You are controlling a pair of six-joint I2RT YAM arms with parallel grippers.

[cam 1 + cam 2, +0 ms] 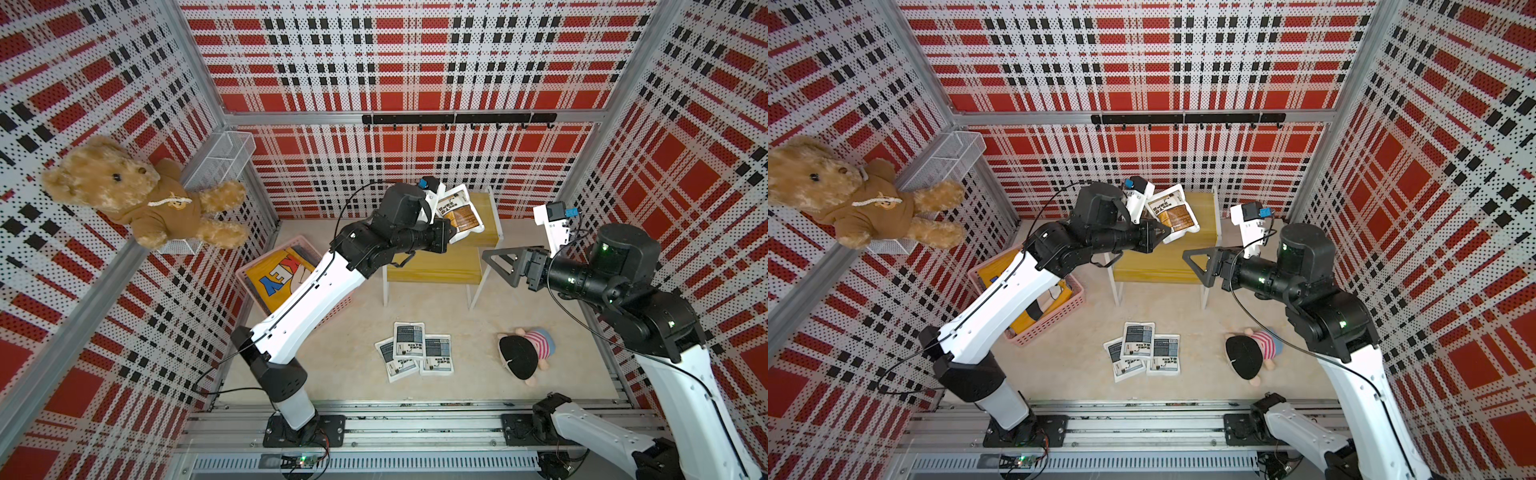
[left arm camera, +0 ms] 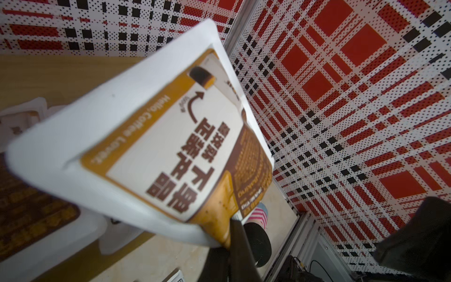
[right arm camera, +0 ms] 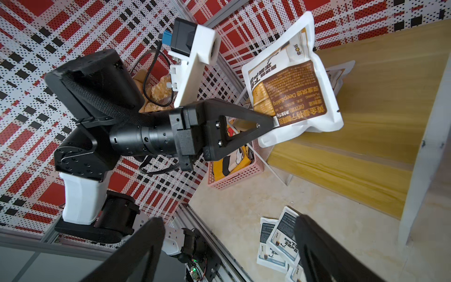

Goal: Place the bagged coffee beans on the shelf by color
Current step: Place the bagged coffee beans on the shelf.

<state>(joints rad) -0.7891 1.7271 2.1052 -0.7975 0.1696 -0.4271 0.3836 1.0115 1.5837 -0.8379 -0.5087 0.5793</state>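
A coffee bag with a brown-orange label (image 1: pixel 459 212) (image 1: pixel 1174 215) (image 2: pixel 158 136) (image 3: pixel 292 90) hangs tilted over the upper board of the shelf (image 1: pixel 432 268) (image 1: pixel 1154 268) (image 3: pixel 378 97). My left gripper (image 1: pixel 449 236) (image 1: pixel 1166 232) (image 2: pixel 229 234) (image 3: pixel 274 120) is shut on its lower corner. Beneath it, another brown-labelled bag (image 2: pixel 31 214) lies on the upper board. Three grey-labelled bags (image 1: pixel 409 343) (image 1: pixel 1138 341) (image 3: pixel 280 236) overlap on the floor in front of the shelf. My right gripper (image 1: pixel 488 255) (image 1: pixel 1185 254) (image 3: pixel 228 218) is open and holds nothing. It hovers by the shelf's right side.
A pink lattice basket (image 1: pixel 266 259) holding a yellow printed cloth stands left of the shelf, under my left arm. A small doll with a black hat (image 1: pixel 525 353) lies on the floor at the right. A teddy bear (image 1: pixel 137 195) and a white wire basket (image 1: pixel 220 158) hang on the left wall.
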